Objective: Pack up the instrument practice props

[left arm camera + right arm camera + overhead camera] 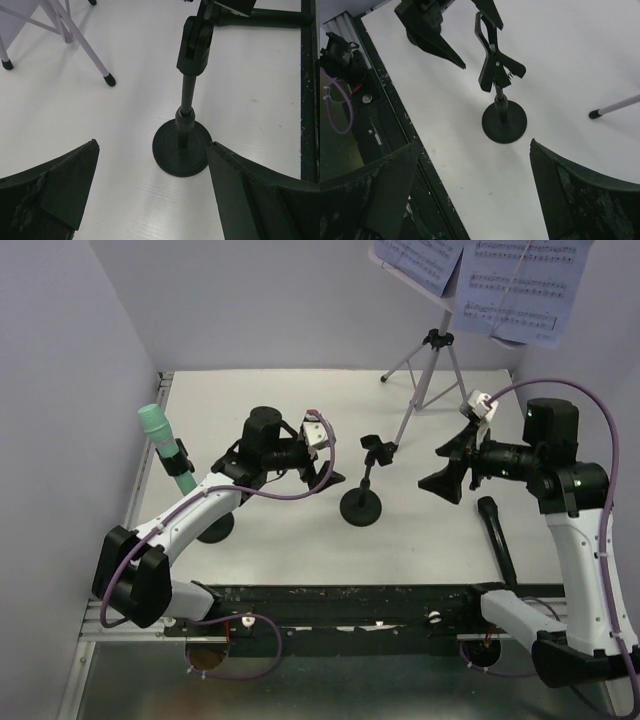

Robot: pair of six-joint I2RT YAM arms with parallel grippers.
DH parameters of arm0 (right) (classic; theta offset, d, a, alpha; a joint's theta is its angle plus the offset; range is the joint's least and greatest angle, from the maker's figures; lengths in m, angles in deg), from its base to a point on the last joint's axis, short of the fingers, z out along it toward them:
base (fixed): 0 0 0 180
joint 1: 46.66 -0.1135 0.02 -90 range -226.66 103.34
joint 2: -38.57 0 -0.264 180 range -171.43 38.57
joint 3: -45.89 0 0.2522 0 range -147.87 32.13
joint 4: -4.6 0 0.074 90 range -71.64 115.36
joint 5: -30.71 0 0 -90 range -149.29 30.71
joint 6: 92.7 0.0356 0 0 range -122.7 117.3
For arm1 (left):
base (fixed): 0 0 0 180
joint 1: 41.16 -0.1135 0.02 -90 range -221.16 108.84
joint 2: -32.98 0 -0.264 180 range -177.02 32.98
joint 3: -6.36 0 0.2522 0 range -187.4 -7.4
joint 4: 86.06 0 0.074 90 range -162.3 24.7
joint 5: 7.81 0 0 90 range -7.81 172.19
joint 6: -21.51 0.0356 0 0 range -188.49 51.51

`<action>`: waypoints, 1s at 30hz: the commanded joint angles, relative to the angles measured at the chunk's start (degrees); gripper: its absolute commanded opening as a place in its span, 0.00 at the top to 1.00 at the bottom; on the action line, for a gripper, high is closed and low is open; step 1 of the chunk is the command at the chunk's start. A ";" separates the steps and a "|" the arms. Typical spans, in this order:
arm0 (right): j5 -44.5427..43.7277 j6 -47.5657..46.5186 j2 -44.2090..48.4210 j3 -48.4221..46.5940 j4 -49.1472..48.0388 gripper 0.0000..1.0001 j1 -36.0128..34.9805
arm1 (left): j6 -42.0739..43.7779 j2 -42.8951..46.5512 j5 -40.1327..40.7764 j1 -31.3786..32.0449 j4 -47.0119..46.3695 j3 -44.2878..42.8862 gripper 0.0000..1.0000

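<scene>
The silver tripod [427, 370] stands at the back right and carries printed sheet-music pages [480, 270]. The mint-green microphone [165, 448] sits upright in a clip on a black pole at the left; the pole's round base [213, 528] is partly hidden by my left arm. A second black pole [366, 475] with an empty clip stands mid-table, also in the left wrist view [186, 100] and the right wrist view [501, 107]. The black microphone [497, 533] lies near my right arm. My left gripper [325, 475] [152, 144] is open just left of that pole. My right gripper [432, 466] [474, 144] is open to its right.
White walls close in the table at the left, back and right. A black rail [340, 595] runs along the near edge, also in the right wrist view [395, 115]. Tripod feet [109, 80] rest on the white tabletop behind the middle pole.
</scene>
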 commanded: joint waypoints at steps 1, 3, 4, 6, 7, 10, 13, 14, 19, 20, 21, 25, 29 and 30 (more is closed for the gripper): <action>1.18 -0.30 -7.19 -6.75 -1.51 0.00 -5.57 | -5.73 -2.72 -3.90 0.00 -10.98 3.83 0.01; 0.30 -2.05 -10.35 -9.75 -1.59 0.00 -8.56 | -7.84 -4.30 -5.04 0.00 -12.83 4.62 0.01; 0.12 -2.93 -11.76 -11.24 -1.59 0.00 -9.79 | -9.07 -5.00 -5.39 0.08 -13.88 5.41 0.01; -0.49 -4.43 -14.84 -13.27 -1.59 0.00 -12.60 | -11.10 -5.89 -3.83 0.08 -16.52 7.16 0.01; -0.49 -5.04 -16.07 -14.14 -1.59 0.00 -13.58 | -12.32 -6.15 -2.16 0.08 -18.10 8.39 0.01; -1.28 -6.80 -19.68 -15.73 -1.59 0.03 -16.30 | -13.39 -6.68 -1.53 0.08 -20.57 11.03 0.01; -1.90 -8.21 -21.79 -17.14 -1.59 0.09 -17.54 | -14.62 -7.03 -2.05 0.08 -21.28 12.09 0.02; -2.33 -8.39 -22.32 -17.58 -1.77 0.11 -17.80 | -14.53 -7.12 -2.14 0.08 -21.45 12.27 0.02; -4.09 -8.92 -25.57 -19.86 -1.68 0.19 -18.16 | -14.79 -7.91 -2.06 0.00 -23.73 13.32 0.03; -4.18 -9.18 -26.27 -20.39 -1.68 0.20 -18.16 | -15.14 -8.17 -2.40 -0.09 -24.69 13.50 0.03; -4.36 -9.27 -26.80 -21.00 -1.59 0.21 -18.24 | -15.41 -8.52 -2.58 0.00 -25.49 13.59 0.03; -4.62 -10.84 -28.65 -21.98 -1.42 0.31 -18.59 | -16.03 -10.98 -4.42 0.00 -28.04 12.80 0.04; -4.80 -12.17 -29.35 -21.71 -1.16 0.39 -19.38 | -16.64 -14.23 -6.54 0.17 -30.49 11.57 0.08; -4.89 -12.34 -29.62 -21.62 -1.07 0.41 -19.65 | -18.64 -14.85 -6.45 0.17 -31.98 11.65 0.09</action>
